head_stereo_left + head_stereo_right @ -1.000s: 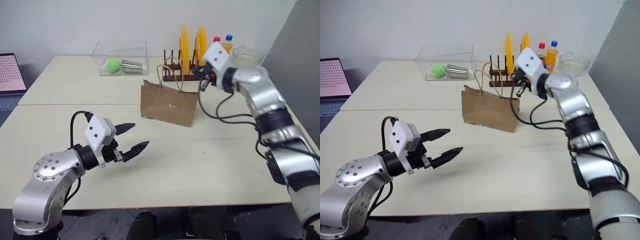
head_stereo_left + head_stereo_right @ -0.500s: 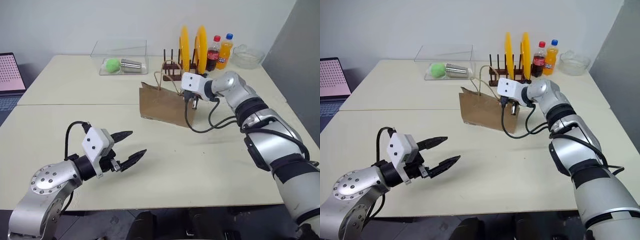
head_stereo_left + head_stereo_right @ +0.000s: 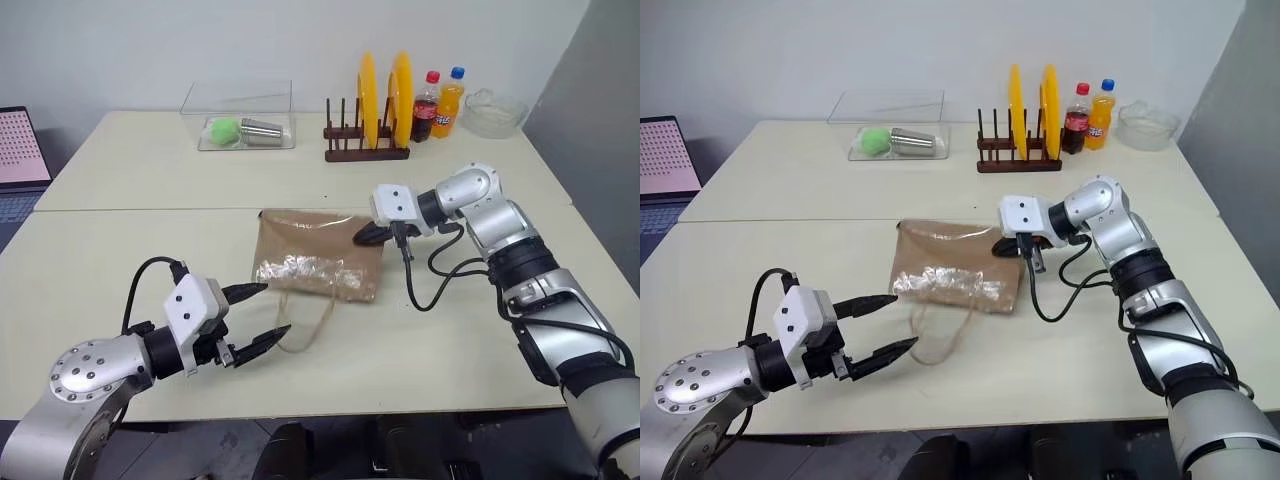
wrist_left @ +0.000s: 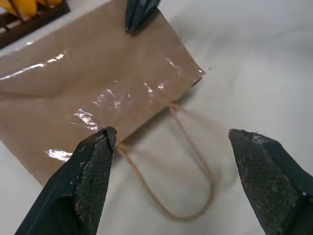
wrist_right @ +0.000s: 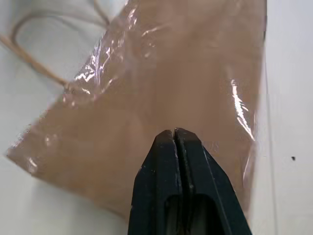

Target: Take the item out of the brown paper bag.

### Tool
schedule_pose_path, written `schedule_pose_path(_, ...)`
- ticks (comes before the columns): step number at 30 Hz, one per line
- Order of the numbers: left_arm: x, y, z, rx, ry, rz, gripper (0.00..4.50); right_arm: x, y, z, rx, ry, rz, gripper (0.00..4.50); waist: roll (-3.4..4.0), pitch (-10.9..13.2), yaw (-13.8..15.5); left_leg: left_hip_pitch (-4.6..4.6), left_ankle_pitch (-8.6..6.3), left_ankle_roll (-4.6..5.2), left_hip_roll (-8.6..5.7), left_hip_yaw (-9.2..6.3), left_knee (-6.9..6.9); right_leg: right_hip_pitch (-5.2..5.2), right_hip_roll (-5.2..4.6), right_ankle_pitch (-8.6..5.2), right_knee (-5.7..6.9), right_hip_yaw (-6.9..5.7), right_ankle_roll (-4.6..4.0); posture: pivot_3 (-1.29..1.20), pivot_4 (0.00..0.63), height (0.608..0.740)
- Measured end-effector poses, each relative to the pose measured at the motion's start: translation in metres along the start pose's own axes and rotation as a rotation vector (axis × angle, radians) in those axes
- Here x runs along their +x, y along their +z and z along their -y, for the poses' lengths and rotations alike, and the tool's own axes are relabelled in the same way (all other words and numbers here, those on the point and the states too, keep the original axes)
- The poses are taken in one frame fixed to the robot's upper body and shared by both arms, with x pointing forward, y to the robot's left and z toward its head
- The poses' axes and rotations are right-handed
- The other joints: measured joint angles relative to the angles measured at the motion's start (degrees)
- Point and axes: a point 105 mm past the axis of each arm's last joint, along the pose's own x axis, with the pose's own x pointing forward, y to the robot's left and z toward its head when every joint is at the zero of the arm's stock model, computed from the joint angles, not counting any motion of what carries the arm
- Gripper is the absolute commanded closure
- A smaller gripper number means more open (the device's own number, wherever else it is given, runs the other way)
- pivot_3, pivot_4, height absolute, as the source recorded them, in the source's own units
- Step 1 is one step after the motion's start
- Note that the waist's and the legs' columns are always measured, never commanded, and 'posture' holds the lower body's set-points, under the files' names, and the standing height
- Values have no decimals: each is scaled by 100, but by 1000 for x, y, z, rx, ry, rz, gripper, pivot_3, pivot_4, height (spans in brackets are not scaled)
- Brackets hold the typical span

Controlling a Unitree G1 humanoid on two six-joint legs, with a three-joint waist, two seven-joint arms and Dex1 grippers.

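The brown paper bag [image 3: 318, 254] lies flat on its side on the table [image 3: 120, 180], handles [image 3: 305, 322] pointing toward the near edge. Its upper face shows shiny creases. The item to be removed cannot be seen; whether it sits inside cannot be told.

Right gripper [image 3: 362, 236]: fingers pressed together, tip at the far right corner of the bag, holding nothing visible.

Left gripper [image 3: 259, 315]: fingers spread wide, empty, just short of the handle loop.

Plate rack [image 3: 366, 152], two soda bottles [image 3: 438, 104] and clear tray [image 3: 240, 128] stand at the far side
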Motion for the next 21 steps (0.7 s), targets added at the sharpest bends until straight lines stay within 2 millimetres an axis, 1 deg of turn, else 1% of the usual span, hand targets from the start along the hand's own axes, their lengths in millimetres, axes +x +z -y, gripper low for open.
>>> schedule_pose_path(1,-1,0,1,20,-26,-13,616,0,3,2,-10,-16,3,4421,0,0,0,0,0,0,1,-2,0,0,1,-1,0,-3,-1,0,150,740)
schedule_pose_path(3,-5,0,-2,61,-52,-41,616,-1,7,6,-26,-46,11,4421,2,1,3,0,0,0,1,-2,0,0,1,-3,0,-4,-5,0,150,740)
schedule_pose_path(5,-6,3,-14,104,-46,-48,616,-3,14,7,-24,-78,47,4421,4,3,7,-1,1,-1,1,-3,0,1,1,-4,0,-6,-5,0,150,740)
schedule_pose_path(7,-8,7,-25,161,-31,-55,616,-7,23,4,-19,-98,103,4421,4,2,23,-4,0,-1,0,-5,0,1,0,-3,-2,-7,-4,0,150,740)
schedule_pose_path(10,-9,9,-37,274,-31,-82,53,-18,31,-14,24,-114,179,4500,6,3,65,-9,-1,-1,-1,-7,-2,1,-2,-3,-12,-8,-3,0,150,740)
schedule_pose_path(13,-5,5,-39,362,-76,-107,0,-25,31,-37,89,-107,206,3978,8,5,113,-12,-2,-1,-1,-7,-9,-1,-3,-3,-20,-8,-3,0,150,740)
schedule_pose_path(15,-2,0,-35,444,-135,-125,0,-27,31,-60,136,-84,219,3315,8,5,136,-10,-2,-1,1,-7,-18,0,-2,-3,-26,-10,-3,0,150,740)
schedule_pose_path(16,0,-4,-32,494,-175,-136,0,-25,30,-75,170,-65,219,2936,8,5,144,-8,-2,-1,1,-6,-23,-1,-2,-4,-30,-9,-3,0,150,740)
schedule_pose_path(18,4,-13,-27,570,-243,-152,0,-24,26,-93,226,-50,209,2258,9,5,140,-5,-2,-1,2,2,-30,-2,-2,-5,-32,-6,-3,0,150,740)
schedule_pose_path(20,8,-24,-23,662,-307,-173,0,-24,21,-107,259,-61,177,1598,9,5,144,-1,-1,-1,3,5,-35,-1,-2,-6,-34,-6,-1,0,150,740)
schedule_pose_path(21,10,-30,-22,696,-328,-185,0,-23,20,-113,276,-60,170,1598,9,5,141,-1,-1,-1,4,5,-35,-1,-1,-21,-34,-7,24,0,150,740)
